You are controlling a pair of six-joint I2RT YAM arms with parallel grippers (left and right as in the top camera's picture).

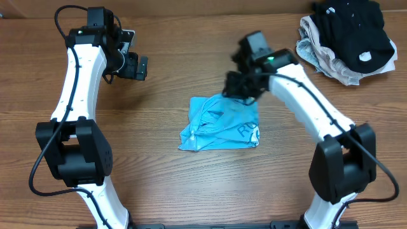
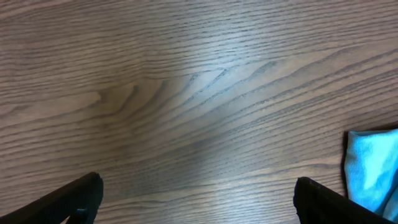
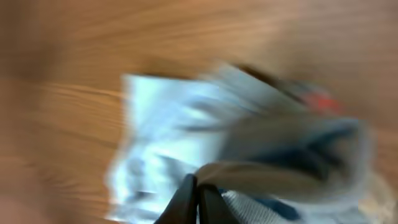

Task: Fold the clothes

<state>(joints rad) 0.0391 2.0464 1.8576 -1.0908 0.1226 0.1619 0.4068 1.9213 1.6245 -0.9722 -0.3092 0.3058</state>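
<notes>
The clothes, a sky-blue T-shirt, lie crumpled in the middle of the table. My right gripper is at the shirt's far edge. The right wrist view is blurred, but my right gripper shows both fingers pressed together, with a fold of the pale blue clothes coming off their tips. My left gripper hovers over bare wood at the far left, well away from the shirt. In its own view my left gripper stands wide open with nothing in it, and a corner of the clothes shows at the right edge.
A black garment with a white tag lies on a beige-and-white cloth in the far right corner. The wooden table is bare around the shirt.
</notes>
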